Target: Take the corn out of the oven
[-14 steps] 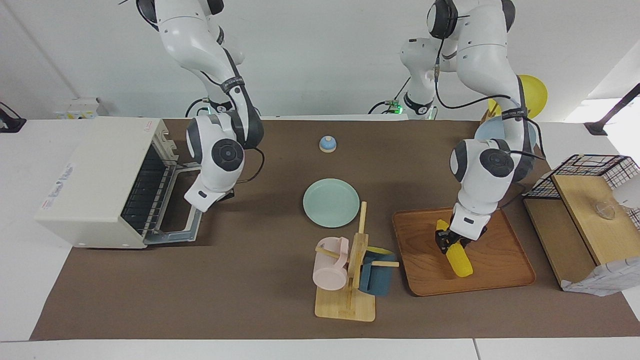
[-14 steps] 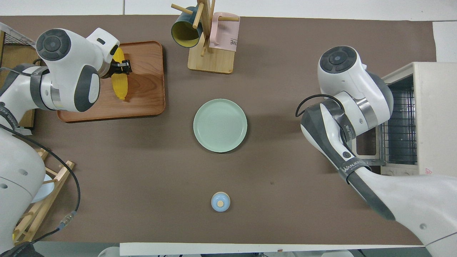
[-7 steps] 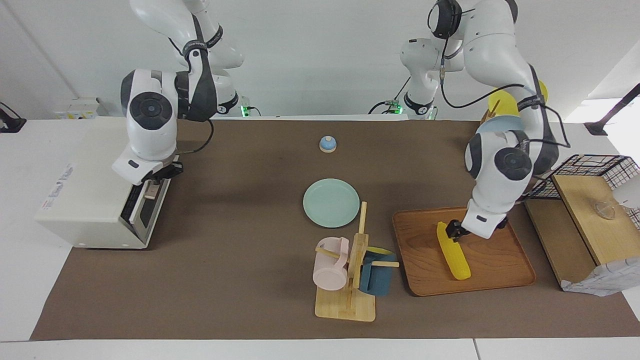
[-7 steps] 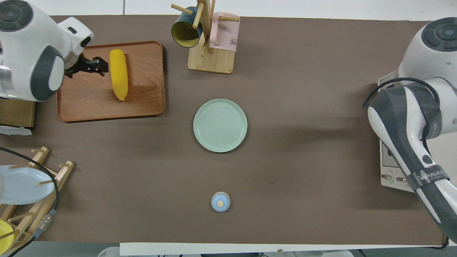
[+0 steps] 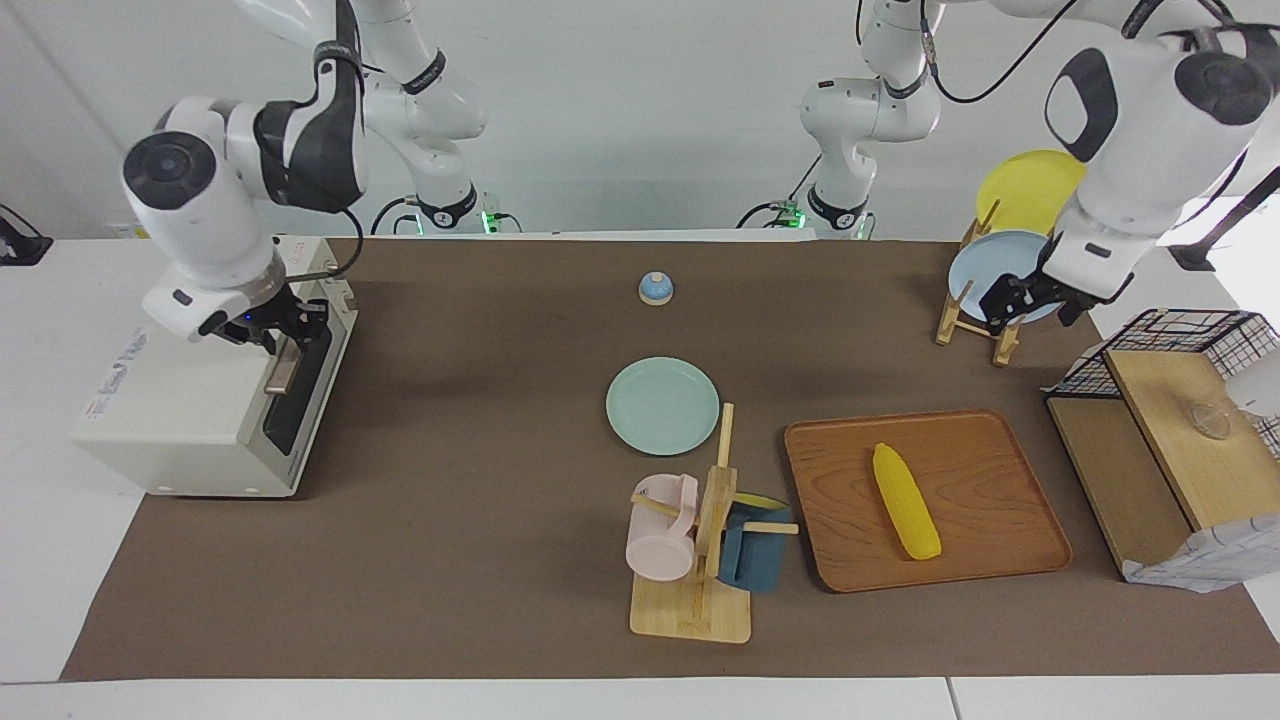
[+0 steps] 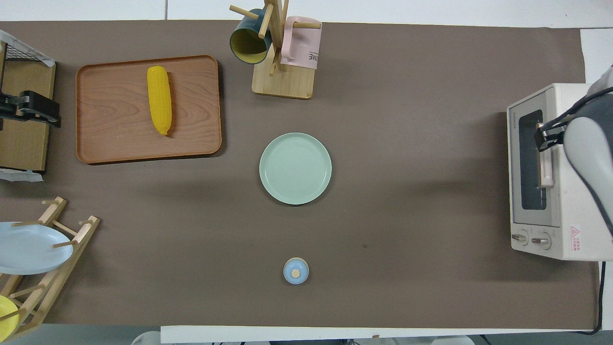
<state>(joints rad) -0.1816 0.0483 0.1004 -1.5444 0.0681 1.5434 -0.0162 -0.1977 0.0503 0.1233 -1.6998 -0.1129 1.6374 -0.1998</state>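
Lying lengthwise on the wooden tray (image 5: 1010,560), the corn (image 5: 906,501), oven (image 5: 190,400) door closed, right gripper (image 5: 285,325) at its tan handle (image 5: 281,371), grip unclear, left gripper (image 5: 1030,300) raised, fingers apart, empty, over the table's left side.

One camera is looking at me from high across the table, facing my two bases and the white wall, taking in the whole brown mat from well back. The other is hanging high above my own end, looking forward and steeply down, so my arms are only entering at its edges. Both are sharing the same tabletop, half a turn apart: the oven (image 5: 200,400) (image 6: 550,172), the green plate (image 5: 662,405) (image 6: 295,168), the mug rack (image 5: 700,560) (image 6: 280,52) and the wooden tray (image 5: 990,480) (image 6: 115,110) are appearing in each, mirrored end for end.
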